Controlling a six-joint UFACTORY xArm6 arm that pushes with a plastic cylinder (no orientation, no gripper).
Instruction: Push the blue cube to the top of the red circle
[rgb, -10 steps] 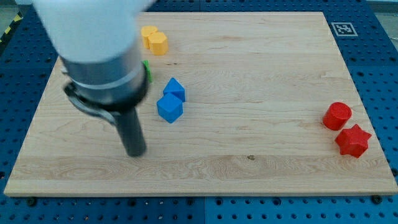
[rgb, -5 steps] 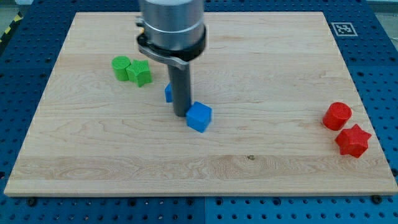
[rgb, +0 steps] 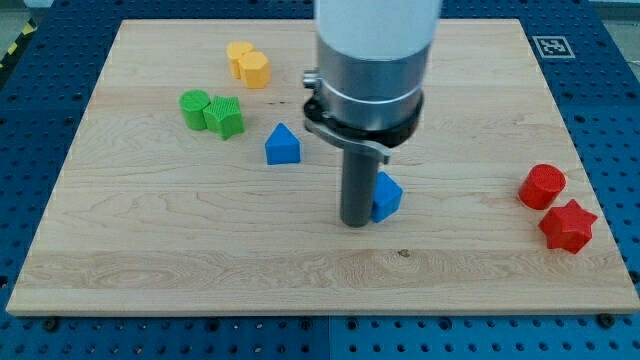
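**One blue cube at mid-bench, pressed by the rod**

One blue cube (rgb: 386, 196) sits near the middle of the bench (rgb: 460, 270), a little toward the view's right, and only its right part shows because the dark rod stands in front of it. My tip (rgb: 357, 223) rests on the bench just at the cube's left side, low against it and apparently touching, though the rod hides the contact itself. There is no gripper on this arm to be open or closed; it ends in the plain rod, with the wide grey and white body of the arm above it filling the view's top centre.

The red circle (rgb: 542, 186) lies well apart from the cube, near the bench's right edge. Touching it on its lower right is a red star (rgb: 567, 225). The cube is at about the same height in the view as the red circle, to its left.

To the left of the rod and slightly higher sits a second blue block, wedge or house shaped (rgb: 283, 145), apart from the cube. Further left are two green blocks touching each other, a rounded one (rgb: 195, 106) and a ridged one (rgb: 226, 116). Above them, near the bench's top edge, two yellow blocks lie touching each other.
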